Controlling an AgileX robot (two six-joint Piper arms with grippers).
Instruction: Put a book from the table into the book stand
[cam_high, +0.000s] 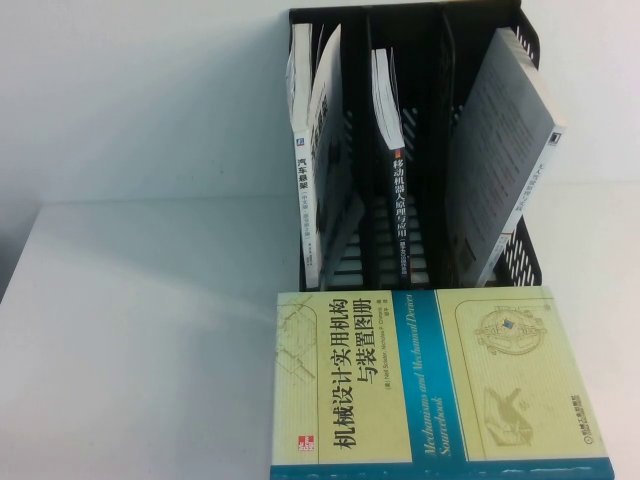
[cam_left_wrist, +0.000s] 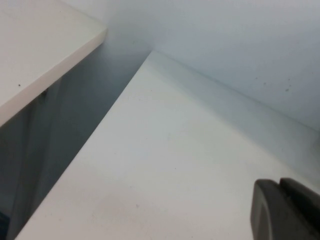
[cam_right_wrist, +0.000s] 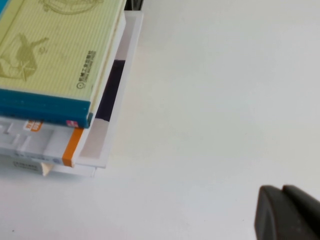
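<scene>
Three books in stand; both end effectors over table

I see yellow book flat, lower right of frame; black stand above holds three upright books.

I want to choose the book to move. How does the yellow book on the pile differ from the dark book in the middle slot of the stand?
The yellow book lies flat on top of a pile on the table; the dark book stands on edge in the book stand. The yellow book shows its pale cover; the dark book shows mainly its spine. Both bear Chinese titles. The left gripper and right gripper are over bare table.
</scene>
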